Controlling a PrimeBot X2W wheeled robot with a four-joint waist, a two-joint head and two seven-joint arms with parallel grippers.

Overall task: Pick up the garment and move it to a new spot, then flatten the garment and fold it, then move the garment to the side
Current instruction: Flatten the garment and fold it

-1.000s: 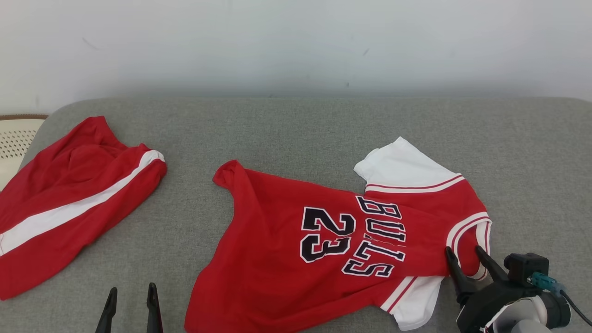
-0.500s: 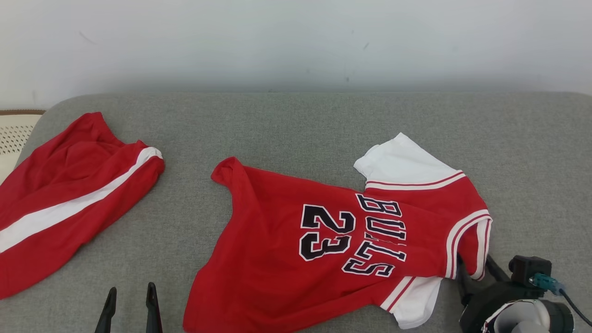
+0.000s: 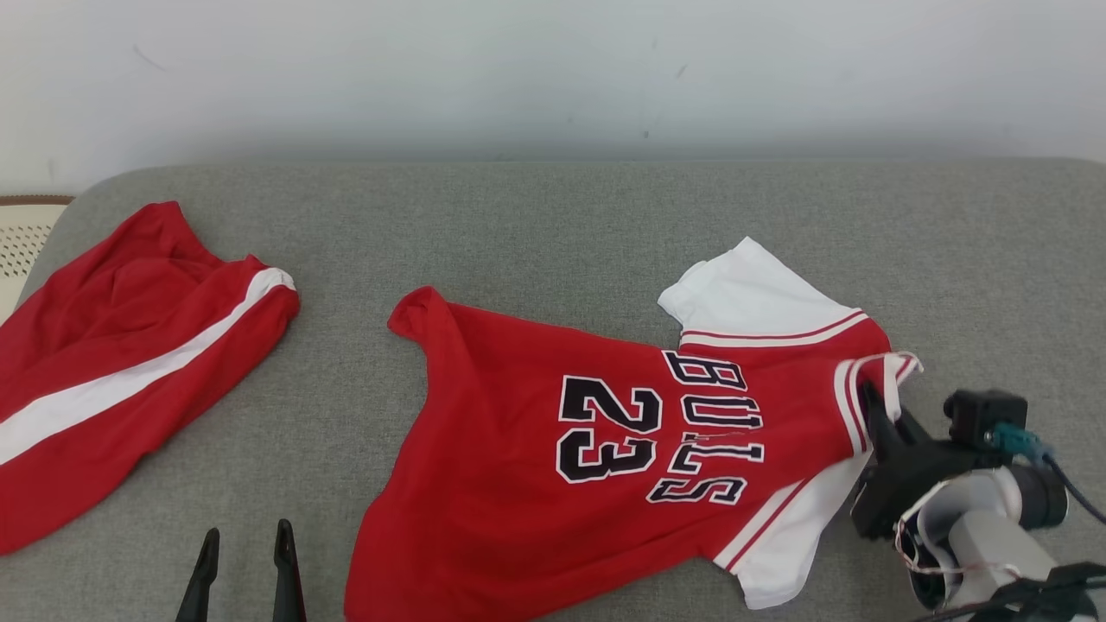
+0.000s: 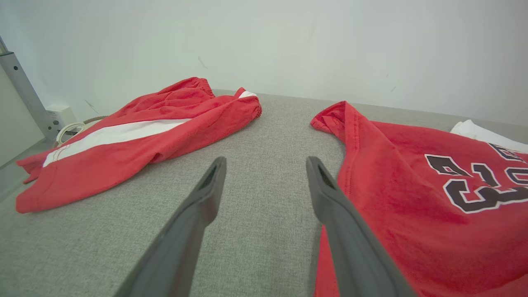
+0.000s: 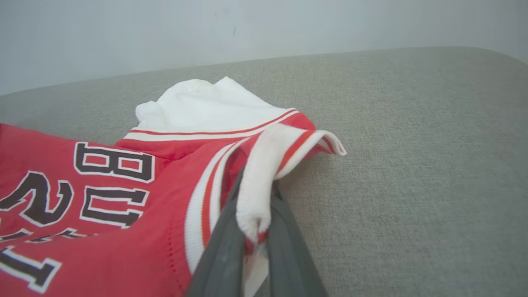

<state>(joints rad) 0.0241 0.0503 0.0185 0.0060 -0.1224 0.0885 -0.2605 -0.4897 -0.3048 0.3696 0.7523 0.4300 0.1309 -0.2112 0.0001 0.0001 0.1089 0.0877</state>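
The red jersey (image 3: 605, 449) with the number 23 lay in the lower middle of the head view, spread on the grey cushion (image 3: 553, 225), its white sleeves toward the right. The right gripper (image 5: 258, 206) was at the lower right of the head view. Its two dark fingers were pinched together on the white and red neck band (image 5: 284, 152), which stood up a little off the cushion. The left gripper (image 4: 264, 181) sat at the bottom left of the head view with its fingers apart, holding nothing, near the jersey's edge. A pair of red shorts (image 3: 130, 345) lay at the far left, well apart from the jersey. This looked like the first step: picking the jersey up to move it to a new spot. Next, the right arm would likely need to lift and carry the jersey without letting the band slip out. The left gripper might need to grab the lower part too, so the jersey did not drag and bunch up.
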